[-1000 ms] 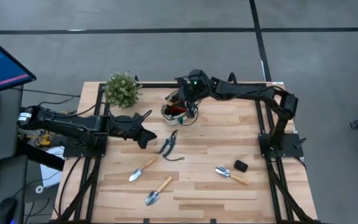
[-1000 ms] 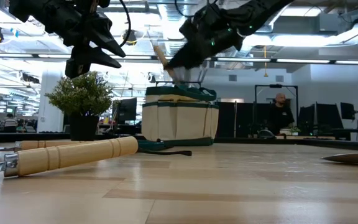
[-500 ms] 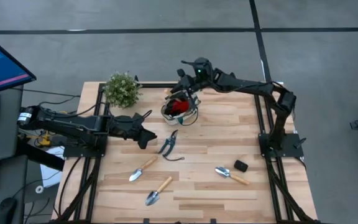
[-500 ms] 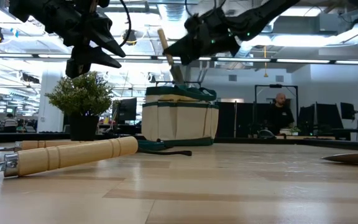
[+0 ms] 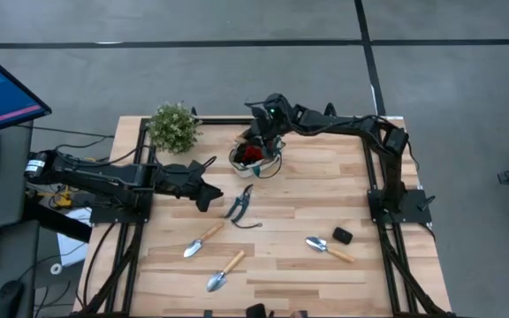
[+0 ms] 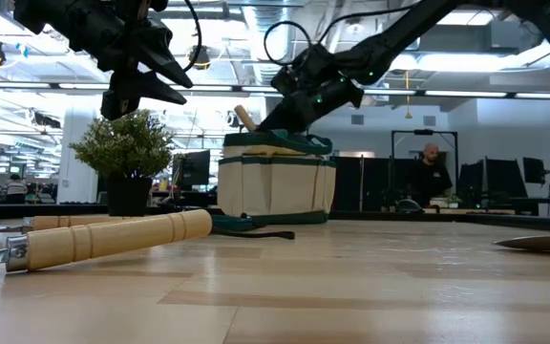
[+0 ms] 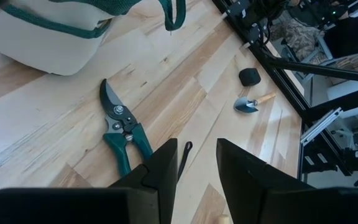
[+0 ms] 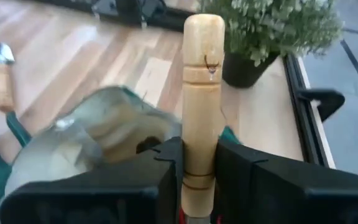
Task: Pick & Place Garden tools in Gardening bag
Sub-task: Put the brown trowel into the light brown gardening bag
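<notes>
Trowel (image 8: 202, 93) handle clamped in the right gripper (image 5: 259, 134) pokes into the bag (image 5: 255, 157) at upper centre, so letting go comes next, while the left gripper (image 5: 208, 196) waits open near the shears (image 5: 240, 206).

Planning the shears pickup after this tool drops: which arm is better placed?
Left. The left gripper hovers open right beside the shears, while the right gripper is over the bag, clamping a wooden handle.
</notes>
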